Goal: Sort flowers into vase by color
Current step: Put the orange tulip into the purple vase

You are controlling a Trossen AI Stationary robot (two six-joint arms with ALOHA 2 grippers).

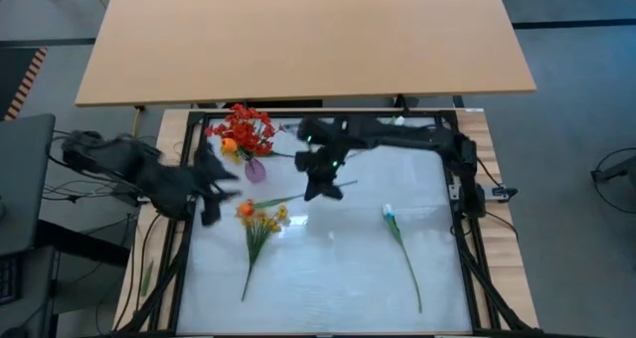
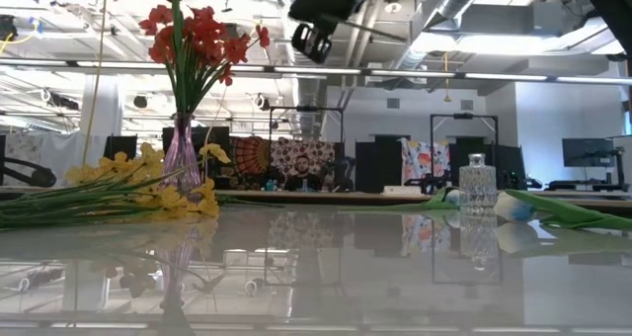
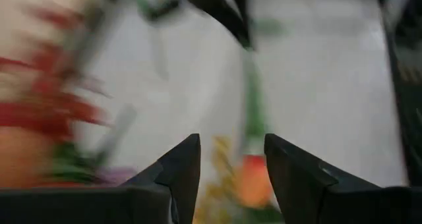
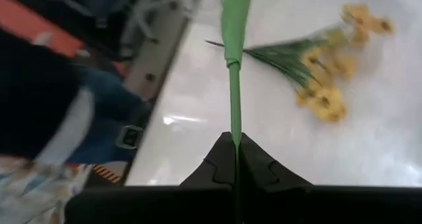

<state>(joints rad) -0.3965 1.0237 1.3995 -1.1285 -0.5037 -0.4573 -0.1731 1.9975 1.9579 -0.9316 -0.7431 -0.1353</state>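
Left pincer (image 1: 211, 201): over the left part of the white worktop (image 1: 328, 268), just beside the yellow spray; its own wrist view shows the two dark fingers (image 3: 183, 165) spread apart with nothing between them.
Vase (image 1: 254, 169): small, pinkish-purple glass, upright near the back left of the worktop; in the low view it stands upright (image 2: 182, 156) with stems in it.
Red flowers (image 1: 243, 127): a bunched spray already standing in the vase, with an orange bloom (image 1: 230, 146) at its left side; in the low view the red blooms (image 2: 197, 35) fan out above the vase neck.
Yellow flowers (image 1: 260, 219): a spray lying flat on the worktop in front of the vase, blooms toward the back, green stems trailing toward the front edge; the orange bloom (image 1: 245, 210) seen at its left is the head of the flower held up by the right pincer.
Right pincer (image 1: 320, 184): above the middle of the worktop, right of the vase; fingers pressed together, pinching a thin green stem (image 4: 234, 85), which runs straight out ahead of the fingers in the right wrist view, with the yellow flowers lying on the worktop beyond it.
White flower (image 1: 389, 215): lies flat on the right half of the worktop, well apart from both pincers, its long stem running toward the front right.
Clear glass bottle (image 2: 477, 183): seen in the low view only, upright toward the right, near the lying white flower (image 2: 513, 207).
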